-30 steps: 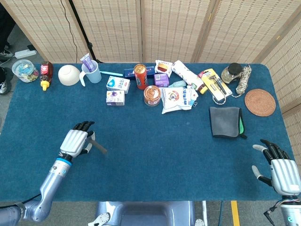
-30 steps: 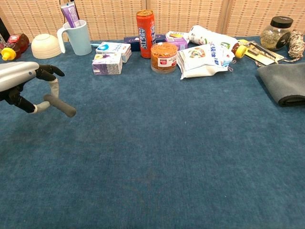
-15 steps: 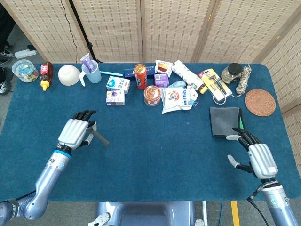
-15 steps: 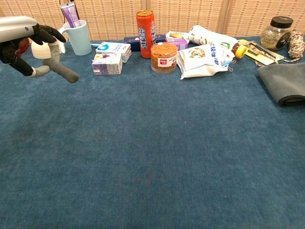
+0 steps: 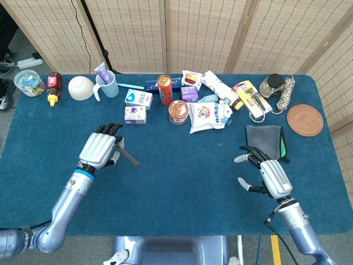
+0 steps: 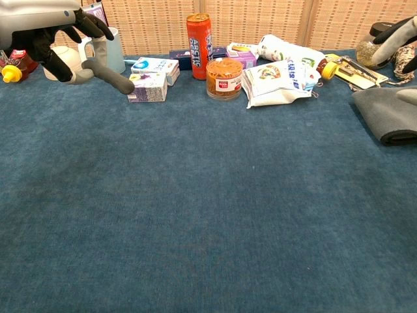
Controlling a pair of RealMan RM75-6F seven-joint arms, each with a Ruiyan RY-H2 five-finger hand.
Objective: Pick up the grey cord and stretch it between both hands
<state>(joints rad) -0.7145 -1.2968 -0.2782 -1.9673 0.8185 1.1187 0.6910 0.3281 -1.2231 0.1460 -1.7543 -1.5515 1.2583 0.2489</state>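
Both hands have shifted inward since half a second back: my left hand (image 5: 101, 151) now sits further toward table centre, lifted clear of the blue table (image 5: 182, 182), and my right hand (image 5: 267, 172) has come well in from the near right corner. Left hand grips one end of the grey cord (image 5: 127, 155), fingers curled around it; the free end juts stiffly out to the right and slightly down, touching nothing. In the chest view the cord (image 6: 107, 74) hangs in front of the white mug (image 6: 111, 49) and the purple-and-white box (image 6: 147, 87), so it is raised, not resting. Right hand holds nothing, fingers spread and thumb apart, hovering just beside the near edge of the grey cloth (image 5: 263, 142); only its fingertips (image 6: 399, 34) show at the chest view's right edge. Hands are well apart, with bare table between them. Judgement: pickup is done, the stretch is not. Right hand needs to close the gap and take the free end. Risk: the cord looks short, so my left may have to meet it partway.
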